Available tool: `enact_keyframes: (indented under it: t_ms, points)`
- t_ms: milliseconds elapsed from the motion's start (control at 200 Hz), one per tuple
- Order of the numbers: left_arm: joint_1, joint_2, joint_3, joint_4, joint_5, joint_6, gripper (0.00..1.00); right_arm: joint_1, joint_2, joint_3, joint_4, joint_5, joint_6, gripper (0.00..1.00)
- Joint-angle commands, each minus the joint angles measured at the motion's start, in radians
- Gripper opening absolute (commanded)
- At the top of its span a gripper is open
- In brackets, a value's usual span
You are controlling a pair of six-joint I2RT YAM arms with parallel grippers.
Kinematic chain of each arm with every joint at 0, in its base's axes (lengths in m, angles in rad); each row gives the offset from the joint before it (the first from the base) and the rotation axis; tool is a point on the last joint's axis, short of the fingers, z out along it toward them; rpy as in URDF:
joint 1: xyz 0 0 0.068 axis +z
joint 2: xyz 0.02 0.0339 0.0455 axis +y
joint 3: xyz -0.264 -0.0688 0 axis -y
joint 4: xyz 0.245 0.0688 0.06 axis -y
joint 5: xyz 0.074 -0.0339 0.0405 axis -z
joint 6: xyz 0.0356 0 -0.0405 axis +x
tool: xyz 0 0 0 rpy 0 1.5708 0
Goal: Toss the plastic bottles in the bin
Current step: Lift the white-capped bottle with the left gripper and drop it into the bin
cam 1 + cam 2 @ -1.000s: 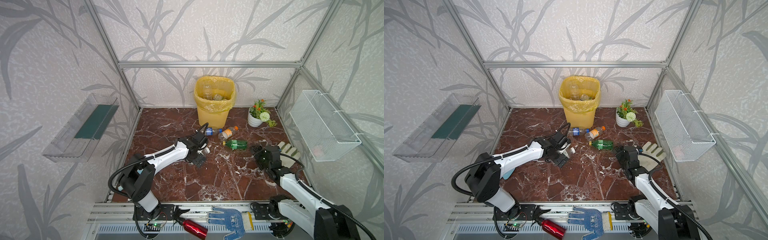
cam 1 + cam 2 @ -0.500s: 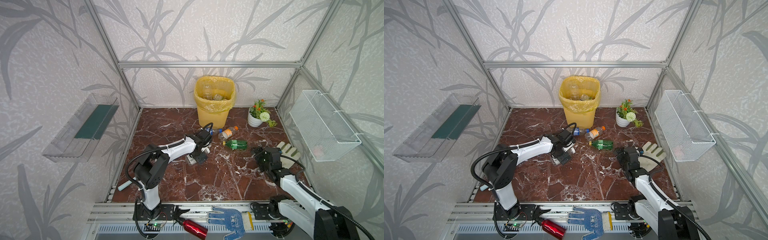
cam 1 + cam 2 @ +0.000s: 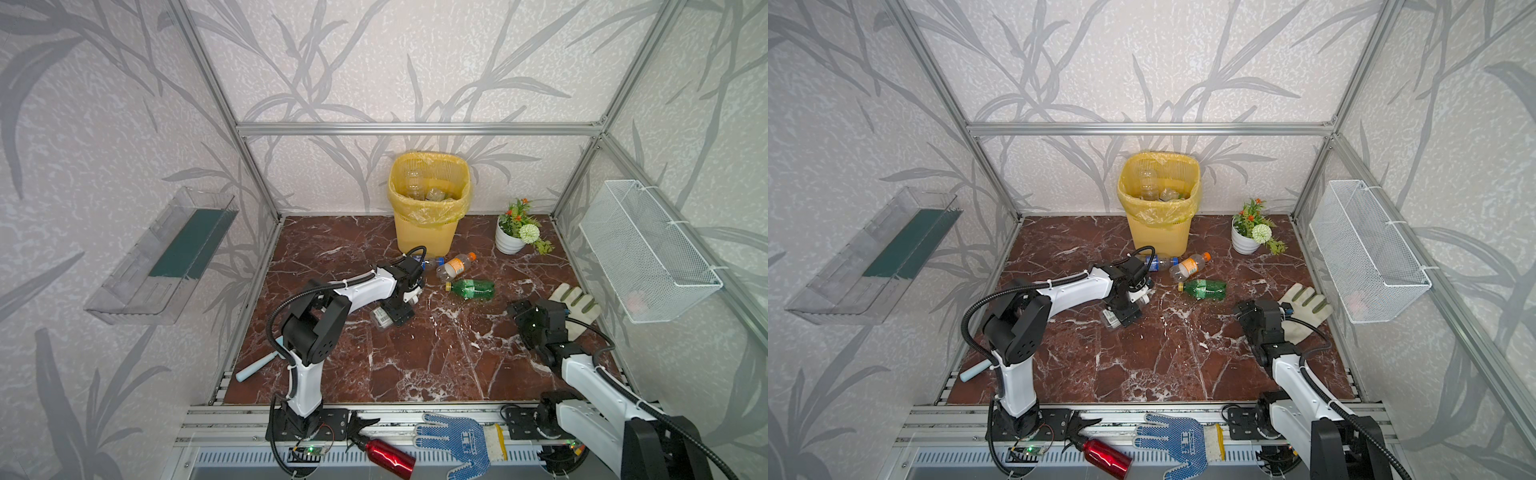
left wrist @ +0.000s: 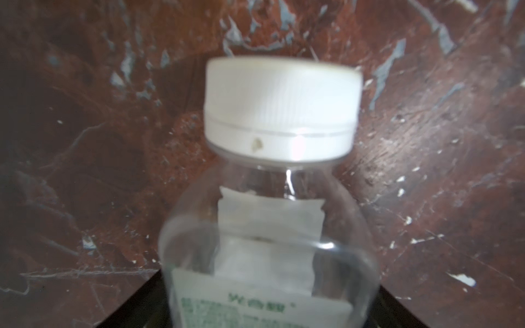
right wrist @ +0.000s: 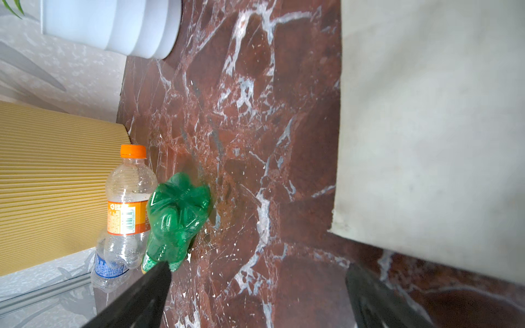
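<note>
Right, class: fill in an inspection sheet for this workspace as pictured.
Surface: red marble tabletop, nothing spilled.
Job's things: yellow bin at the back holds bottles; blue-label bottle, orange-capped bottle and green bottle lie before it; white-capped bottle lies at left claw.
Clutter: white glove, flower pot, pale blue handle; blue dotted glove and red metal bottle on front rail.
Claws: left claw around white-capped bottle, grip unclear; right claw open, empty.
Cables: black cables loop clear of the bottles.
Surroundings: clear tray mounted left, wire basket mounted right.
</note>
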Motion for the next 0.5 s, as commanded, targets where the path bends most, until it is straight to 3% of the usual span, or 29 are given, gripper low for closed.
enact_keyframes:
  t_ms: [0,160,345,495]
  points:
    - [0.003,-0.001,0.03,-0.036,0.023,0.029,0.85,-0.016,-0.002,-0.019,0.03,-0.016,-0.017,0.97]
    - [0.012,-0.057,0.048,-0.03,0.056,-0.004,0.6,-0.027,0.005,-0.024,0.04,-0.023,-0.025,0.97]
    - [0.025,-0.237,0.117,-0.031,0.046,-0.043,0.56,-0.036,0.021,-0.026,0.054,-0.032,-0.034,0.97]
    - [0.074,-0.503,0.188,0.098,-0.041,-0.1,0.41,-0.044,0.04,-0.026,0.078,-0.042,-0.041,0.97]
